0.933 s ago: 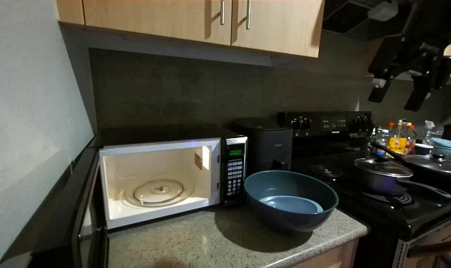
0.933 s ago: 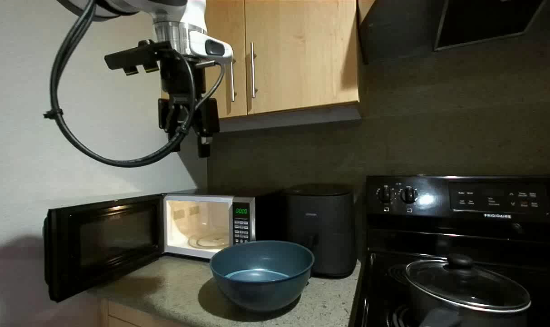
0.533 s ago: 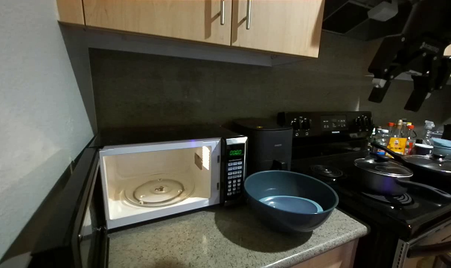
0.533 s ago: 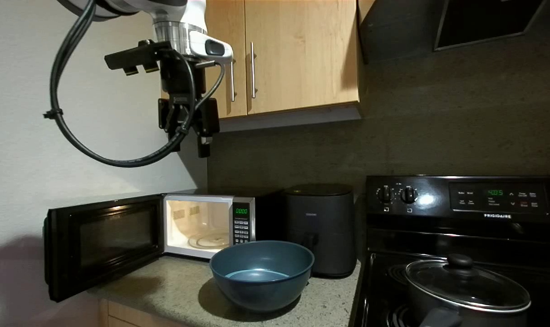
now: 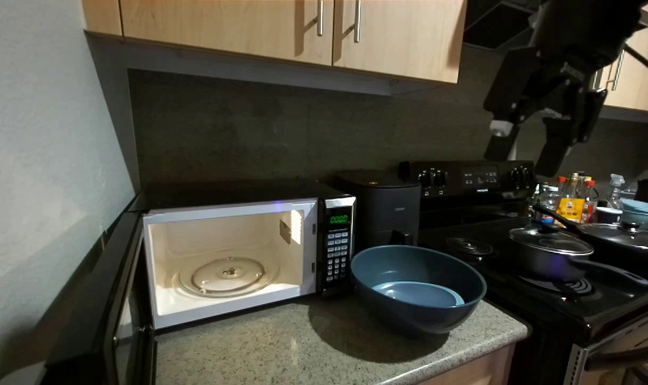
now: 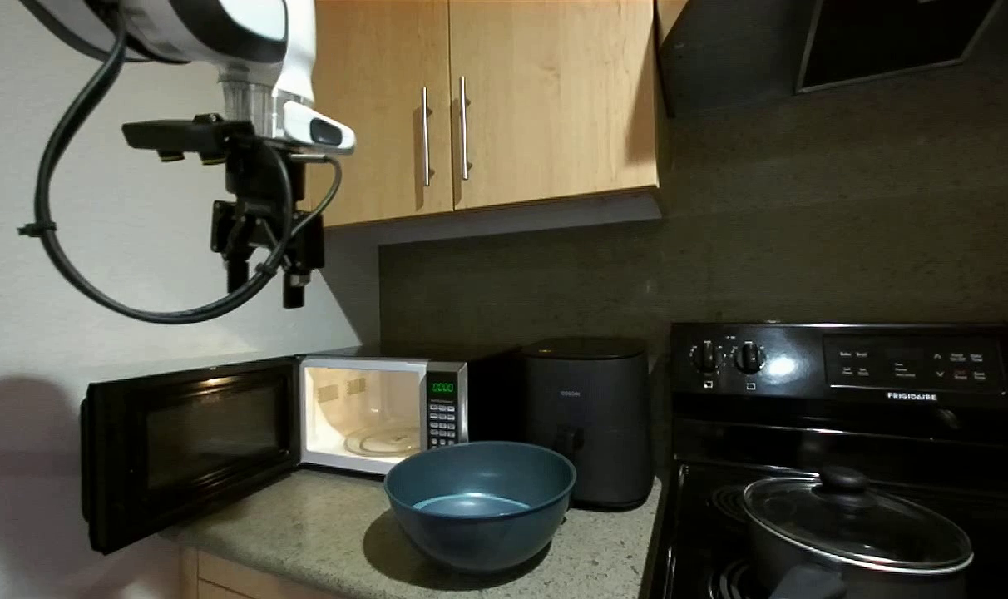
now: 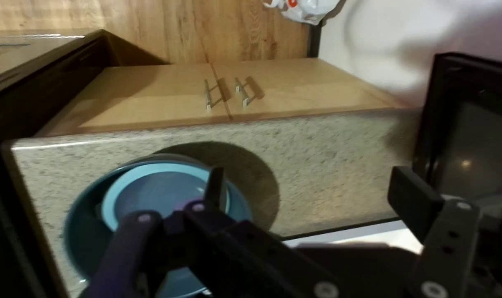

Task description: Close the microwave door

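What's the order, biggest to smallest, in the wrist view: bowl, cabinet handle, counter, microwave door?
Largest: counter
Next, too unsure to rank: bowl, partly behind the gripper; microwave door, partly out of view
Smallest: cabinet handle

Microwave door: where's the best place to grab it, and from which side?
I'd grip the door at the top of its free edge, farthest from the microwave, coming from above. It stands upright and open with its top exposed, the wall is behind its outer face, and the gripper points down with open jaws. Whether they span the door's thickness isn't clear.

White arm (image 6: 300, 60), looping black cable (image 6: 165, 318), black claw (image 6: 266, 285) with silvery screws (image 7: 434, 289)
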`<action>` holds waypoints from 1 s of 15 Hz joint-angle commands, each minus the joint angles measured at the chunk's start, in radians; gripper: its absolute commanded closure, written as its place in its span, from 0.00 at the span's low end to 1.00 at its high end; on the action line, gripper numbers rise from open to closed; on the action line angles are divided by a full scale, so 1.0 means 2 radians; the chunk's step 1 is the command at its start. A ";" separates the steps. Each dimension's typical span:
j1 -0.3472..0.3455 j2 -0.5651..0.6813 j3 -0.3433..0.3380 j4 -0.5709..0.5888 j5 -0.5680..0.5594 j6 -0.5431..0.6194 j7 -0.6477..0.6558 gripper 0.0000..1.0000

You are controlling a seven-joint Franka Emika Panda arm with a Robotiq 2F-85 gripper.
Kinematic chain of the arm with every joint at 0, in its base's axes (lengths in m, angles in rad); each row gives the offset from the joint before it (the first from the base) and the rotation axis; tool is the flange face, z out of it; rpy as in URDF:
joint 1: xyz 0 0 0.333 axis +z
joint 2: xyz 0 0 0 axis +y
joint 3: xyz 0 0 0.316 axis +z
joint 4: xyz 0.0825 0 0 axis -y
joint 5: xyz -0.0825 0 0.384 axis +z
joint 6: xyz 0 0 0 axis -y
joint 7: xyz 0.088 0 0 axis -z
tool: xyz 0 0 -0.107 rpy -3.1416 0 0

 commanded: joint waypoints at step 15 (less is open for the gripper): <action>0.095 0.107 0.050 0.056 0.209 0.095 -0.041 0.00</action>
